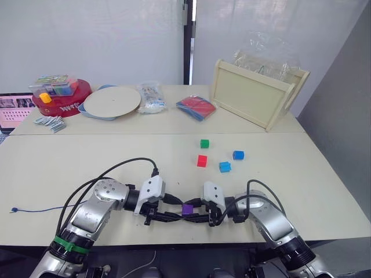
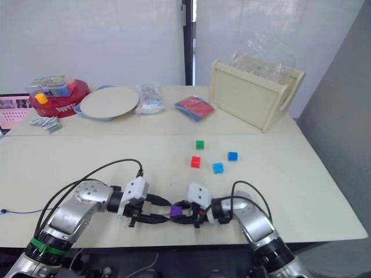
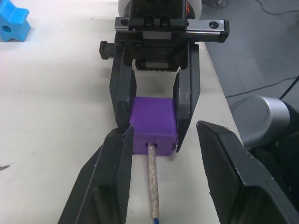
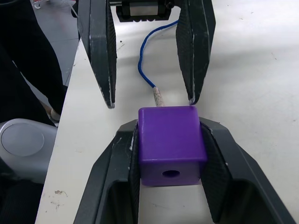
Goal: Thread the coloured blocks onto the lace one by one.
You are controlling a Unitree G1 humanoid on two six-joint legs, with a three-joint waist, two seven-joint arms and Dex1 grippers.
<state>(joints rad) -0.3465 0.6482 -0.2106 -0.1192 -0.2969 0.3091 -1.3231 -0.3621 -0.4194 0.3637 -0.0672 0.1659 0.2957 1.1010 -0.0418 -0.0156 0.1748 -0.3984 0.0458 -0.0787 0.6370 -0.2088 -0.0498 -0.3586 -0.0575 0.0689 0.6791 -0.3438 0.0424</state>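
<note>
My right gripper (image 4: 169, 126) is shut on a purple block (image 4: 172, 140) near the table's front edge. The lace (image 4: 144, 63), a thin blue cord, has its pale stiff tip (image 3: 152, 179) poked into the block's hole. The left gripper (image 4: 151, 101) faces the block, open, with the tip lying between its fingers (image 3: 110, 177), untouched by them. The cord's far end (image 1: 35, 209) trails left across the table to a knot (image 1: 13, 210). Loose green (image 1: 204, 143), red (image 1: 202, 161), blue (image 1: 238, 154) and light blue (image 1: 225, 167) blocks lie farther back.
At the back stand a wooden crate (image 1: 255, 95) holding a clear bag, a red and blue booklet (image 1: 195, 107), a plastic packet (image 1: 152, 98), a round white plate (image 1: 112, 101) and a red tin (image 1: 61, 98). The table's front edge (image 1: 185, 238) runs just below both grippers.
</note>
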